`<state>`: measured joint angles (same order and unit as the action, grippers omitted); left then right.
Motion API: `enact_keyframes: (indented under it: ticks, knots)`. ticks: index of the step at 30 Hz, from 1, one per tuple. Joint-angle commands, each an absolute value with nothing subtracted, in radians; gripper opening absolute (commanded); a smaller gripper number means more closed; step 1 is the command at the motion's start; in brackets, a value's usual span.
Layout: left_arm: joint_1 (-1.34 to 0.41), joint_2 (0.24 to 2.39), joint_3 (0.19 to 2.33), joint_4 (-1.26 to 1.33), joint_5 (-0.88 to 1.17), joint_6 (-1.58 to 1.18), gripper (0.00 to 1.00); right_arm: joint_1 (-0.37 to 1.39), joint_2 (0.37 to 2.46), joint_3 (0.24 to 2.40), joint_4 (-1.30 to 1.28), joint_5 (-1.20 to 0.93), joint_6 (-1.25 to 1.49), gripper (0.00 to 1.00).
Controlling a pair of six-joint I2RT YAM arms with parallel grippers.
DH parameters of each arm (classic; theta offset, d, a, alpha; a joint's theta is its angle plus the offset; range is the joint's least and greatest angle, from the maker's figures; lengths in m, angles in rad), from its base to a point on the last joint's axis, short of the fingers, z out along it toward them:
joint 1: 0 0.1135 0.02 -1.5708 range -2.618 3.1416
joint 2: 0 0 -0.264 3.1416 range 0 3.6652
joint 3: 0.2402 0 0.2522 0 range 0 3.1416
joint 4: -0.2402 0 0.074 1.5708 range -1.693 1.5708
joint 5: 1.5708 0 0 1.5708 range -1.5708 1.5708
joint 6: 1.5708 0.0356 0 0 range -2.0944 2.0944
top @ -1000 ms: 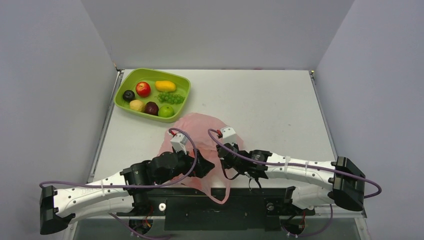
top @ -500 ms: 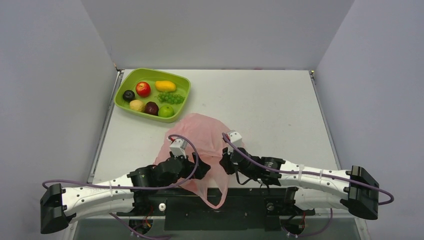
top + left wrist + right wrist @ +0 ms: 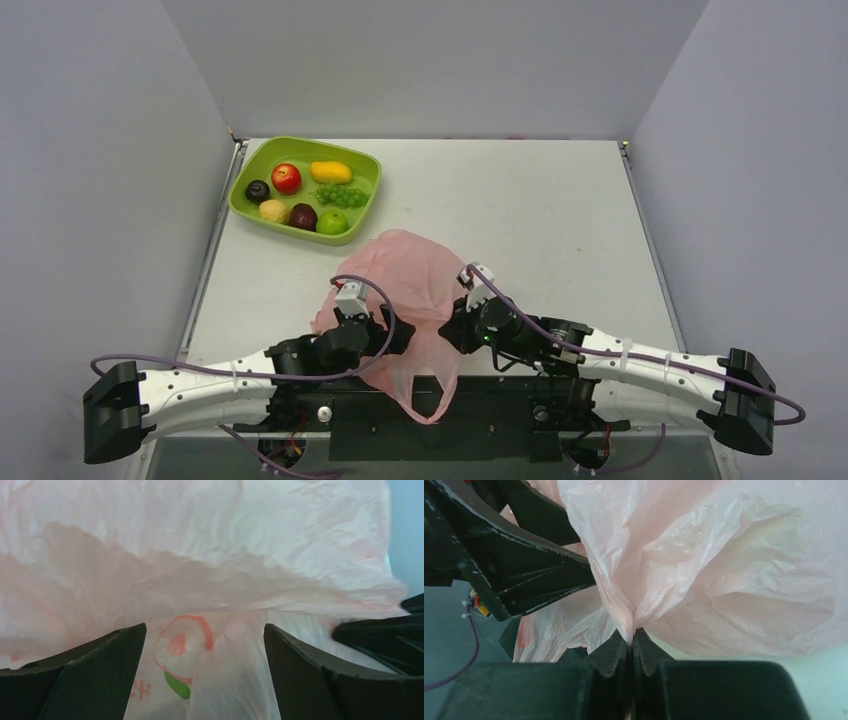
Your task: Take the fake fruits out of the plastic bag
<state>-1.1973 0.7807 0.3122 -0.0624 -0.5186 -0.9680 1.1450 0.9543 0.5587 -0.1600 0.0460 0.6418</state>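
Pale grey table (image 3: 540,220), walls on left, right and far sides. At far left corner: lime-green tray (image 3: 290,152). Near centre: crumpled pink plastic bag (image 3: 410,275), its loop hanging over near edge.

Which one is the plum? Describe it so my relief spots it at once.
Look at the lime-green tray in the far left corner of the table. The plum lies by its left rim, beside the red apple; it is the darkest fruit, almost black.

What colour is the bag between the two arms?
The bag is pale translucent pink with a red-and-green print, best seen from the left wrist.
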Motion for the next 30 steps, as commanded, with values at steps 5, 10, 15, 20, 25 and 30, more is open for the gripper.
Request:
enact_keyframes:
  ticks: [5, 10, 15, 20, 25, 30]
  knots:
    - [-1.200, 0.850, 0.299, 0.034, -0.605, -1.001, 0.88, 1.112, 0.961, 0.688, -0.408, 0.308, 0.653, 0.20]
    - [-1.200, 0.851, 0.316, 0.034, -0.592, -0.999, 0.88, 1.171, 1.043, 0.818, -0.520, 0.461, 0.597, 0.48]
    - [-1.200, 0.819, 0.326, 0.003, -0.604, -0.998, 0.89, 1.215, 1.128, 0.903, -0.542, 0.571, 0.472, 0.71]
    - [-1.189, 0.786, 0.316, 0.002, -0.612, -0.993, 0.91, 1.197, 1.193, 0.965, -0.451, 0.544, 0.254, 0.80]
    - [-1.169, 0.781, 0.323, 0.006, -0.589, -0.975, 0.92, 1.067, 1.233, 0.937, -0.270, 0.309, 0.217, 0.82]
    - [-1.149, 0.788, 0.345, -0.036, -0.563, -0.968, 0.92, 0.992, 1.291, 0.859, -0.139, 0.202, 0.277, 0.72]
